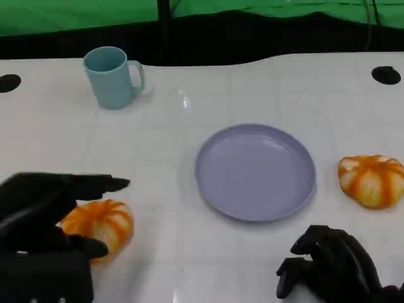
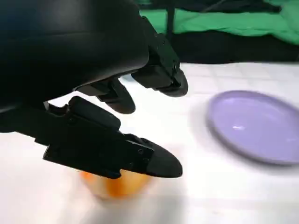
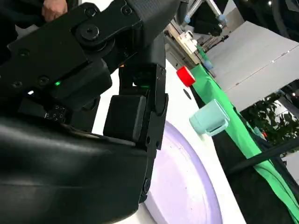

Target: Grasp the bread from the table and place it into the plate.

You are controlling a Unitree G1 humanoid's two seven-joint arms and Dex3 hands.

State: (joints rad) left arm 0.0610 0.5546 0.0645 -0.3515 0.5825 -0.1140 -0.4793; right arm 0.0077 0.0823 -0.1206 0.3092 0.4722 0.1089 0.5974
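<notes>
In the head view the left hand (image 1: 44, 221) sits at the lower left of the frame, fingers spread wide around an orange-striped bread (image 1: 101, 224); one finger reaches over the top of the bun and another lies along its near side, but whether they touch it cannot be told, and the bun lies on the white table (image 1: 164, 151). The left wrist view shows the same fingers (image 2: 159, 74) apart with the bread (image 2: 114, 184) blurred beneath them, low in that frame. The purple plate (image 1: 255, 172) lies at the centre of the head view, nothing in it, well apart from that bread. A second bread (image 1: 372, 180) rests at the right edge, just beside the plate's right rim. The right hand (image 1: 331, 265) is at the lower right, fingers curled in and holding nothing, near the plate's lower rim. A light blue mug (image 1: 112, 77) stands upright at the upper left, handle toward the right
</notes>
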